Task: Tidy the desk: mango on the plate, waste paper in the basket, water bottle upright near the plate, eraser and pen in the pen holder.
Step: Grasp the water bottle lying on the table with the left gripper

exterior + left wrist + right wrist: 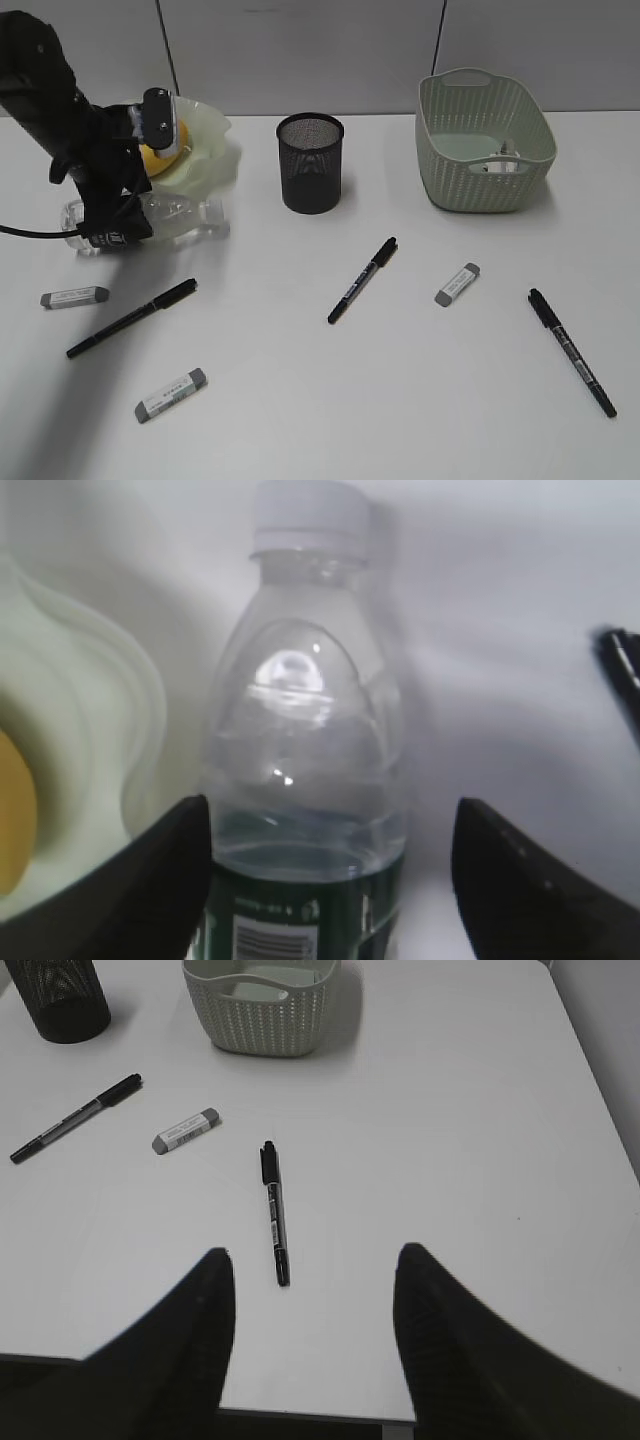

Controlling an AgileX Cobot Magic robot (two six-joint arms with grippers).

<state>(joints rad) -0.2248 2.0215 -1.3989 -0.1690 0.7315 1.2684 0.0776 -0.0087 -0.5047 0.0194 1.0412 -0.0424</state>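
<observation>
The desk (400, 420) is seen by the exterior view from the front, at a downward slant from some height. The water bottle (305, 770) is framed very closely by the left wrist view (its lower part is cut off). A wider stretch is taken in by the right wrist view, where the basket (262, 1020) and pen holder (62, 1000) are shared with the exterior view.

No wording can be read anywhere; the water bottle (300, 780) shows only a barcode on its dark green label.
</observation>
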